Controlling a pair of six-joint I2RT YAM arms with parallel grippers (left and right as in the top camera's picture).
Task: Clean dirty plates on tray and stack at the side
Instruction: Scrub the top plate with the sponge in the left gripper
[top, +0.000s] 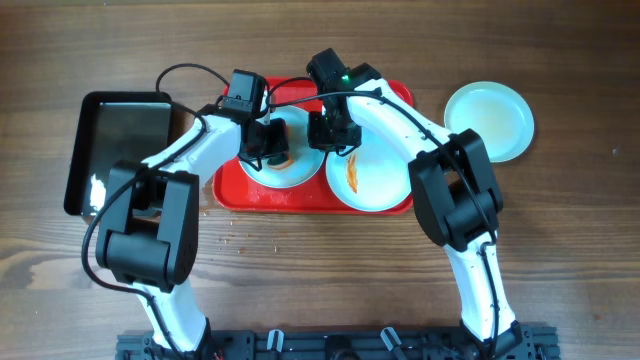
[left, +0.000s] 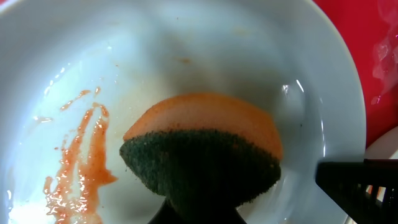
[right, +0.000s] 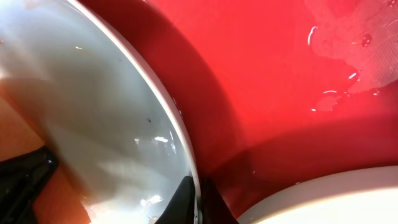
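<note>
Left wrist: sponge (left: 200, 155) is nearest, with an orange body and a dark green scrub face toward the lens, sitting in the scrubbed plate (left: 186, 37). Left gripper (left: 199, 211) is clenched on the sponge; its fingers are almost wholly hidden, just a dark sliver at the bottom edge. Orange-red smear (left: 81, 162) lies left of the sponge. Black part (left: 357, 180) is cut off at the right edge; can't tell what it belongs to. Red tray (left: 379, 31) shows past the rim, top right.

Right wrist: right gripper (right: 198, 202) is clamped on the scrubbed plate's rim, one tip on each side, only the tips in frame. The plate is blurred. Orange and black shapes at the far left are too cut off to name. Second plate (right: 323, 193) is only a pale arc at bottom right, apart from the first, with tray between them. Wet patch (right: 348, 37) on the tray, top right.

Overhead: both arms reach in with elbows bent outward and wrists pointing down over the tray's middle. The left arm covers much of the scrubbed plate in the tray's left half. The right gripper sits at that plate's upper right edge. The second plate is in the right half, bears an orange streak (top: 352, 175), and is partly under the right arm. Third plate (top: 490, 120) lies off the tray on the table (top: 560, 250), to the right. Black tray (top: 120, 140) is to the left of the red one.
</note>
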